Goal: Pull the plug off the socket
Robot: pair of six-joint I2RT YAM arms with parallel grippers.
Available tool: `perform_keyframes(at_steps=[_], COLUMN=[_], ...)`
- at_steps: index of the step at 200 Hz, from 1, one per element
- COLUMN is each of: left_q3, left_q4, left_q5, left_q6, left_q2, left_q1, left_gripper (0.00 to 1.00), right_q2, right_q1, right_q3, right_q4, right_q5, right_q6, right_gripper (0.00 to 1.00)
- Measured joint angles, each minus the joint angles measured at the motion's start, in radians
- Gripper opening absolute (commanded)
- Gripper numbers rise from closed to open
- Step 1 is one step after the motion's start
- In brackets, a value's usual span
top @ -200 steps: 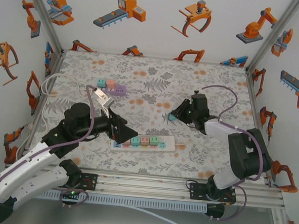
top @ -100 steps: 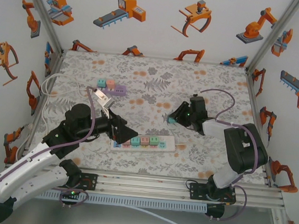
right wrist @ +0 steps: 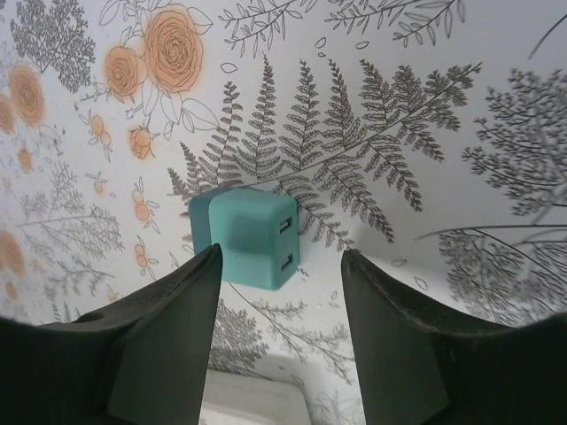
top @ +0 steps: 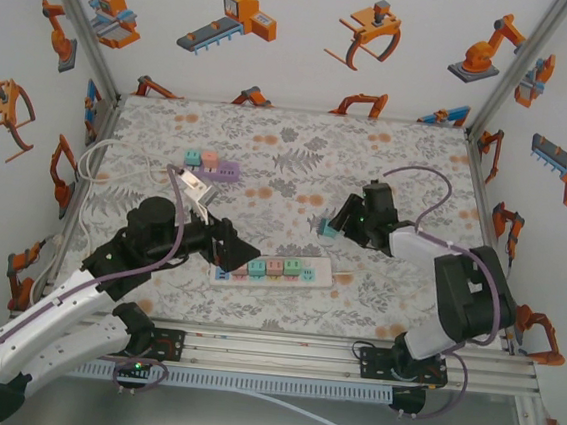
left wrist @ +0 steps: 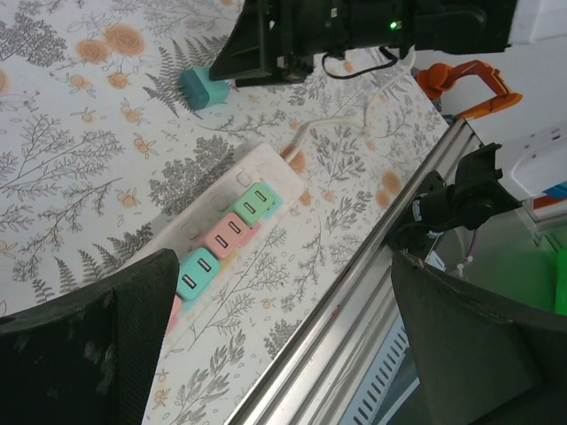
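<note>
A white power strip lies near the table's front with green, pink and teal plugs seated in its sockets. A loose teal plug lies on the floral cloth just behind the strip's right end. My right gripper hovers over it, open. In the right wrist view the teal plug rests on the table beside the left finger, and the right gripper has a clear gap on the other side. My left gripper stands wide open at the strip's left end, holding nothing.
A purple power strip with a teal and a pink plug seated in it lies at the back left. A white cable loops along the left wall. The aluminium rail runs along the front edge, close under my left gripper.
My right gripper has opened and let go of the teal plug, which now lies on the table. The left arm has barely moved.
</note>
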Motion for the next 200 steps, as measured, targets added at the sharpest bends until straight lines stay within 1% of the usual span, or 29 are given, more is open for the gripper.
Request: perform_keyframes(at_steps=[42,65,84,99,122,148,175,200], left_q3=[0.000,0.000,0.000,-0.001,-0.009,-0.022,-0.043,-0.070], left_q4=[-0.050,-0.089,-0.124,-0.154,-0.210,-0.281,-0.338,-0.362], left_q5=[-0.035,-0.090,-0.149,-0.208,-0.306,-0.414,-0.518,-0.576], left_q6=[-0.002,-0.012,-0.027,-0.040,-0.067,-0.108,-0.163,-0.202], left_q2=[0.005,-0.002,-0.017,-0.034,-0.058,-0.073,-0.076,-0.063], left_q1=[-0.006,-0.006,-0.006,-0.006,-0.005,0.005,0.021,0.028], left_gripper=[0.97,0.97,0.97,0.97,0.97,0.97,0.97,0.97], right_q2=[-0.175,-0.276,-0.352,-0.402,-0.475,-0.536,-0.514,-0.449], right_q1=[-0.002,0.000,0.013,0.031,0.062,0.134,0.211,0.268], right_q3=[0.049,0.066,0.066,0.065,0.037,-0.042,-0.082,-0.078], right_q4=[-0.077,-0.085,-0.088,-0.088,-0.066,-0.047,-0.072,-0.112], right_q5=[0.018,0.011,-0.019,-0.074,-0.195,-0.352,-0.475,-0.532], right_q6=[-0.198,-0.336,-0.465,-0.570,-0.737,-0.974,-1.168,-1.299], right_gripper=[0.51,0.51,0.51,0.51,0.52,0.54,0.54,0.54])
